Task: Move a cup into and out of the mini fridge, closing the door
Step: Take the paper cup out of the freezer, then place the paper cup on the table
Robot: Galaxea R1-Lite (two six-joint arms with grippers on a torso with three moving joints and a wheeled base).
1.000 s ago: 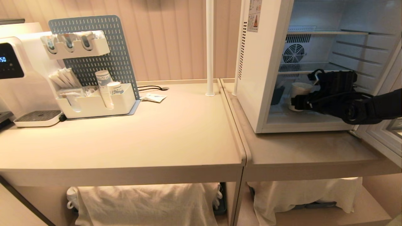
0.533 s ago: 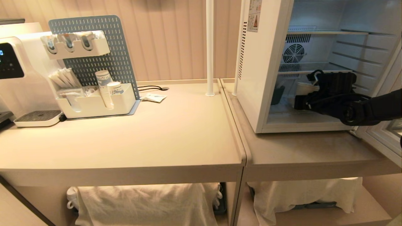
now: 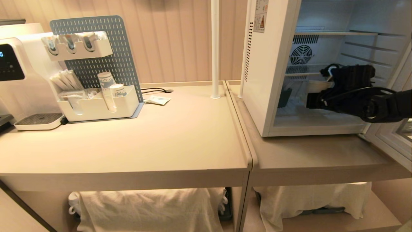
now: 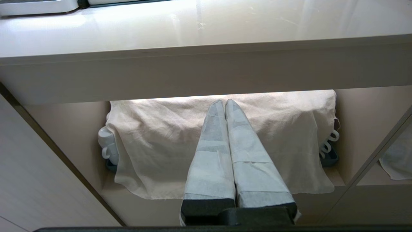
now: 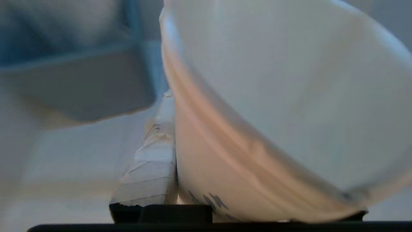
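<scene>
The mini fridge stands on the right-hand counter, and its door is swung open at the far right. My right gripper reaches into the lower compartment and is shut on the cup, which hangs tilted above the fridge floor. In the right wrist view the cup fills most of the picture, with one taped finger pressed against its wall; the other finger is hidden behind it. My left gripper is parked below the table edge, fingers shut and empty.
A white organiser with stacked patterned cups and a drink machine sit at the back left. A white pole rises between the counters. A dark object sits inside the fridge at left. Cloth-covered items fill the shelves below.
My right gripper has closed on the cup and raised it off the fridge floor, drawing slightly up and to the right. The left arm has not moved.
</scene>
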